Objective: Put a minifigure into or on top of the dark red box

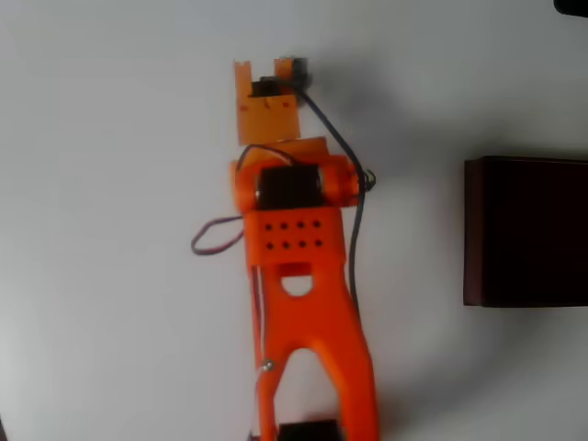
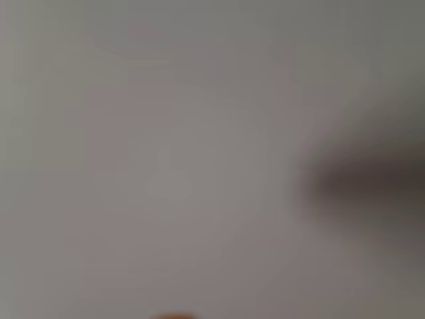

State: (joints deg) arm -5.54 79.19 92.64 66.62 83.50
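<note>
In the overhead view, the orange arm (image 1: 308, 312) is extending from the bottom edge of the picture up toward the top, lying over a plain white surface (image 1: 110, 230). The fingers (image 1: 273, 72) are sitting at the upper end of the arm, pointing toward the top edge. The two orange tips are showing a dark gap between them, so they are standing apart, released, with nothing visibly grasped. A dark part is sitting at the right-hand tip; what it is cannot be told from this view.

A black cable (image 1: 344, 156) is running from the region of the fingers down the right side of the wrist, and a thin looped wire (image 1: 213, 237) is hanging off the left side of the arm below the wrist motor.

The dark red box (image 1: 525, 230) is resting on the surface well to the right of the fingers and lower in the picture, cut off by the right edge. Its walls are reading maroon and its interior is very dark. It is lying well apart from the arm.

The wrist view is heavily blurred: pale grey, with a dark smear (image 2: 365, 183) at right that cannot be identified.

The minifigure cannot be located.
</note>
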